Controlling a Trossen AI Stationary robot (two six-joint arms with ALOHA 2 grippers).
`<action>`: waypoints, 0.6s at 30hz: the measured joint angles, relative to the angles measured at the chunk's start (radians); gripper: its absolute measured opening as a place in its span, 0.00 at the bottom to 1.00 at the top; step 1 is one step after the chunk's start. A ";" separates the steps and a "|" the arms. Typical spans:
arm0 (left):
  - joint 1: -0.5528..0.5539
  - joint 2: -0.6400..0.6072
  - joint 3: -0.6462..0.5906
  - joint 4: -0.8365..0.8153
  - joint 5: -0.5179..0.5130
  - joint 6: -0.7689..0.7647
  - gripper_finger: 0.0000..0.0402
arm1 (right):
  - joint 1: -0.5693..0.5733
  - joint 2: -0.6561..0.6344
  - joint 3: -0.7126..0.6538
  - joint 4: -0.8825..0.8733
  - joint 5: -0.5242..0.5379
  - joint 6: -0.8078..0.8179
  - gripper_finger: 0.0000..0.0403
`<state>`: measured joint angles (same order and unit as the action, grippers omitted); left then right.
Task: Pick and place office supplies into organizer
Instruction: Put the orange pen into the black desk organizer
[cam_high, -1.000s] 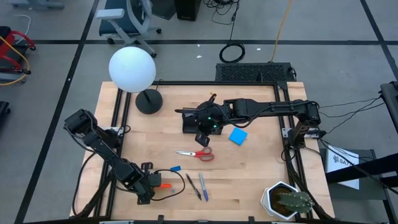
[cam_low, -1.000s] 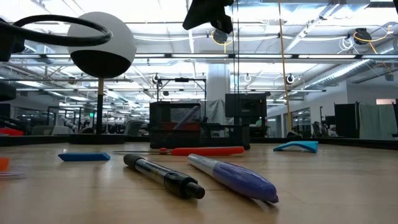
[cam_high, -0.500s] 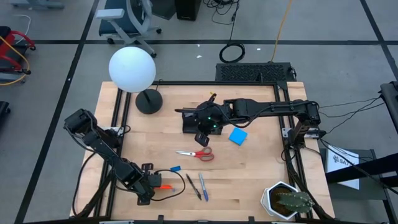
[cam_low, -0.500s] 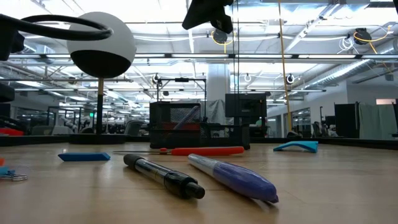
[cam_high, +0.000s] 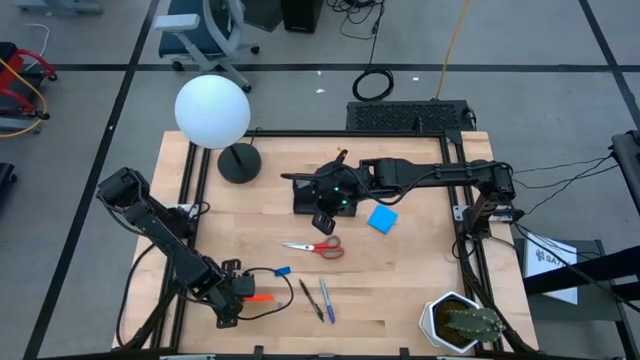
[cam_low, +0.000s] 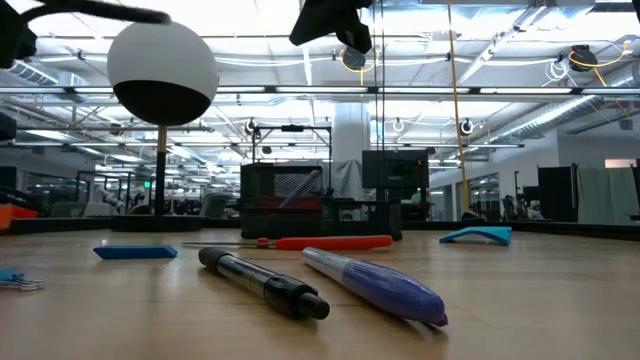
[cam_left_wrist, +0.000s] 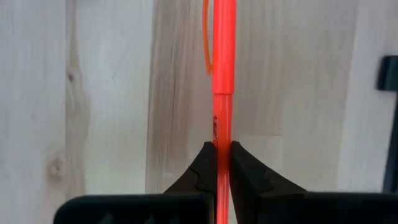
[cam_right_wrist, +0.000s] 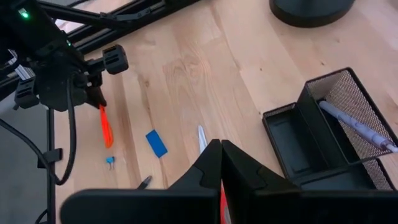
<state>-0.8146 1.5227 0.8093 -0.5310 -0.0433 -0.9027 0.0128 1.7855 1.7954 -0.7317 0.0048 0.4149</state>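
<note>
My left gripper (cam_high: 240, 297) is shut on an orange pen (cam_high: 262, 298) near the table's near left corner; the pen also shows in the right wrist view (cam_right_wrist: 106, 127). My right gripper (cam_high: 322, 221) hangs shut and empty above the table between the black mesh organizer (cam_high: 308, 195) and the red-handled scissors (cam_high: 320, 247). A greyish pen (cam_right_wrist: 354, 124) leans inside the organizer's tall section. The blue pad (cam_high: 382, 219), a small blue eraser (cam_high: 282, 271), a black pen (cam_high: 310, 300) and a blue pen (cam_high: 327, 299) lie flat on the table. My left gripper pinches the orange pen's barrel (cam_left_wrist: 222, 134) between its two fingers (cam_left_wrist: 204, 167), just behind the cap with its clip. The pen runs along the fingers and sticks out past their tips toward the table's right edge. It is lifted off the table.
A lamp with a white globe (cam_high: 212, 110) and round black base (cam_high: 239, 163) stands at the far left. A potted cactus (cam_high: 462, 322) stands at the near right corner. A small blue clip (cam_right_wrist: 110, 162) lies near the orange pen. Bare wood lies between the scissors and the cactus.
My left gripper has risen a little from the table with the orange pen, still shut on it; in the low view the pen's end has gone from table level to above it. My right arm has kept still.
</note>
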 joint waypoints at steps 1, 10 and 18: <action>0.000 -0.010 0.000 -0.003 -0.002 0.000 0.04 | 0.000 0.000 0.000 0.006 0.000 0.000 0.00; 0.001 -0.132 0.001 -0.044 -0.085 -0.063 0.04 | -0.033 0.000 0.000 0.067 0.000 0.052 0.00; 0.001 -0.308 0.002 -0.136 -0.247 -0.147 0.04 | -0.061 -0.005 0.000 0.249 -0.003 0.064 0.00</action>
<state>-0.8135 1.2148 0.8116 -0.6668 -0.2906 -1.0497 -0.0484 1.7801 1.7950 -0.4829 0.0020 0.4786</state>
